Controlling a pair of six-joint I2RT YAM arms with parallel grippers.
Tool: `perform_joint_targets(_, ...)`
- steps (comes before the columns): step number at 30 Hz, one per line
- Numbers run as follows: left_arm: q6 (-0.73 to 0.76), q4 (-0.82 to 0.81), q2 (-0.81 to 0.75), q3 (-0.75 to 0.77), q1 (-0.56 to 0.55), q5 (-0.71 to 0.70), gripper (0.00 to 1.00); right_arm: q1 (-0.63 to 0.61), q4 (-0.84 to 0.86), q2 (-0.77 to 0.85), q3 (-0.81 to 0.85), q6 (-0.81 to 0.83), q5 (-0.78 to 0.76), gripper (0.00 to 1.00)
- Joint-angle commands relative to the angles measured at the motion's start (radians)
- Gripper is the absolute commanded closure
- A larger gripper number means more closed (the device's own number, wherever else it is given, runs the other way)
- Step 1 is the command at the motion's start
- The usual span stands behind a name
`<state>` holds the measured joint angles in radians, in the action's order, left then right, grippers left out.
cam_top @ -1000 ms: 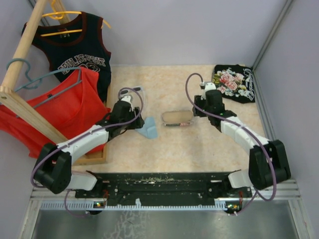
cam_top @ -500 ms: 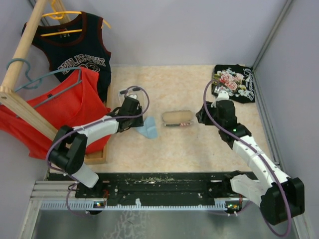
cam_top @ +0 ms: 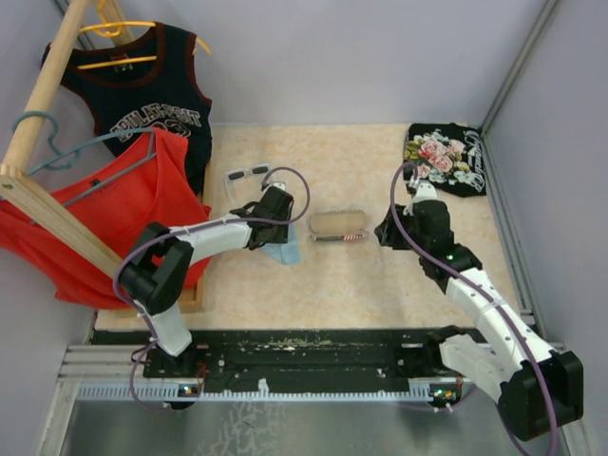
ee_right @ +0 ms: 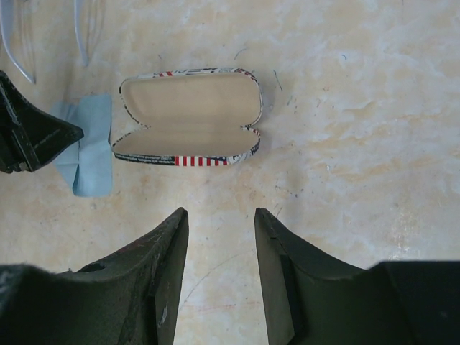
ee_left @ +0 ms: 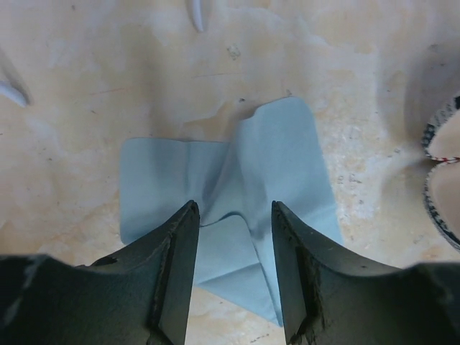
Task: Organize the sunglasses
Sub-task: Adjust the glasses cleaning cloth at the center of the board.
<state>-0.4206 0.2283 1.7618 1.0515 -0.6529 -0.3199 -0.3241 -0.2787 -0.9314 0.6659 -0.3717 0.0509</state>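
My left jaws stand apart astride the raised fold of the light-blue cloth (ee_left: 287, 158), my right jaws apart and empty by the open flag-print case (ee_right: 188, 108), the sunglasses (cam_top: 249, 174) on the desk (cam_top: 380, 275) just behind, so I should pinch that ridge dead centre.

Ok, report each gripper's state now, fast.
Left gripper: open, jaws either side of a raised fold in the blue cloth.
Right gripper: open, empty, near the open case.

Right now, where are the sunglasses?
In the top view, the sunglasses lie on the table's left half toward the far edge, just right of the black jersey. They are beyond the blue cloth and to the left of the open case.
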Motion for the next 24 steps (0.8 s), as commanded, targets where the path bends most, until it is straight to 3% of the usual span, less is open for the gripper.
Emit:
perform_joint_targets(1, 0.021, 0.052, 0.034, 0.036, 0.001, -0.073, 0.50, 0.004, 0.021, 0.034, -0.010, -0.012, 0.014, 0.57)
perform_joint_targets(9, 0.019, 0.064, 0.041, 0.027, -0.004, -0.099, 0.59, 0.003, 0.024, 0.037, -0.023, -0.018, 0.035, 0.58)
perform_joint_targets(20, 0.023, 0.037, -0.032, -0.027, -0.005, -0.067, 1.00, 0.003, 0.008, 0.057, -0.023, -0.024, 0.038, 0.58)
perform_joint_targets(24, 0.011, 0.034, -0.073, -0.061, -0.005, -0.052, 1.00, 0.003, -0.004, 0.077, -0.029, -0.025, 0.031, 0.58)
